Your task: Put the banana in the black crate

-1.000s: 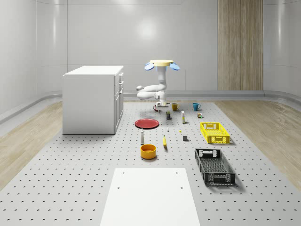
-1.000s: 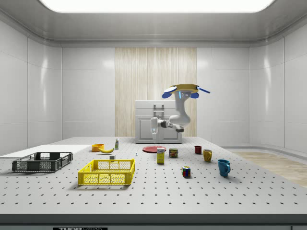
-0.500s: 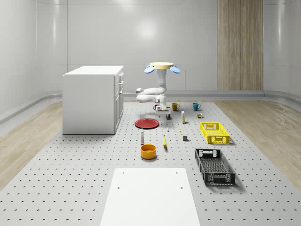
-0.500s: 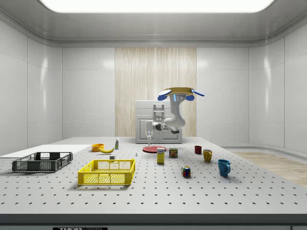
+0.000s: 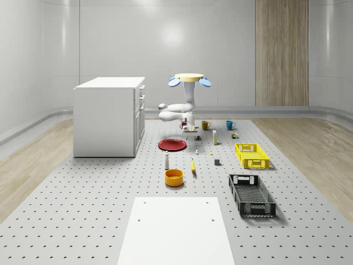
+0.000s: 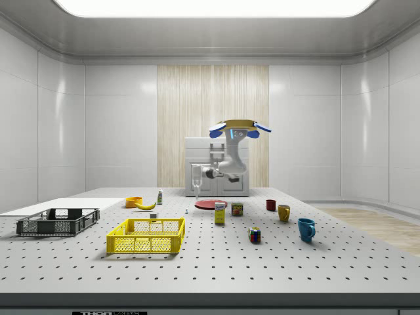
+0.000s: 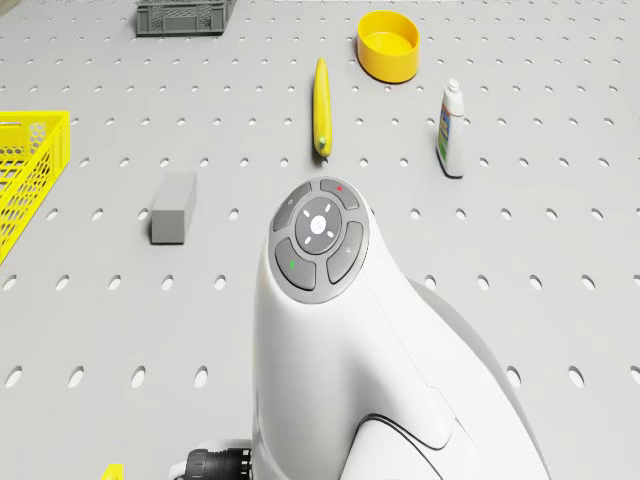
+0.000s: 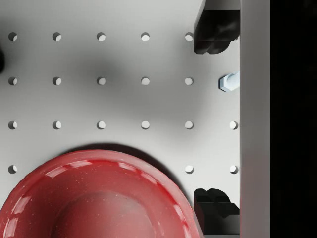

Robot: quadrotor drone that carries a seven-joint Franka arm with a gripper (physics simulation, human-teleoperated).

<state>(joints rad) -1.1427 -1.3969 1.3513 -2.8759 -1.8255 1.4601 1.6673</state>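
Observation:
The yellow banana [image 5: 193, 165] [image 6: 146, 205] [image 7: 320, 106] lies flat on the perforated table between the orange bowl and a small grey block. The black crate [image 5: 251, 195] [image 6: 58, 221] [image 7: 180, 17] stands empty near the table's front, at the whole-scene view's right. The drone [image 5: 189, 78] [image 6: 238, 126] hovers above the table's far half, behind the banana. Its white arm [image 7: 320, 300] hangs down, and my gripper [image 5: 190, 128] [image 6: 196, 190] [image 8: 214, 121] is held above the table beside the red plate [image 8: 99, 198]. The black fingertips [image 8: 214, 32] stand wide apart with nothing between them.
A yellow crate [image 5: 252, 155] [image 6: 146, 235] sits beyond the black one. The orange bowl [image 5: 174, 177] [image 7: 389, 45], a white bottle [image 5: 166, 160] [image 7: 451, 130], a grey block [image 7: 173, 207], mugs [image 5: 204, 125] and small items dot the table. A white cabinet [image 5: 109, 116] stands at the whole-scene view's left.
The drone and arm have shifted toward the side view's left, bringing the gripper lower and next to the red plate. The banana and crates have not moved.

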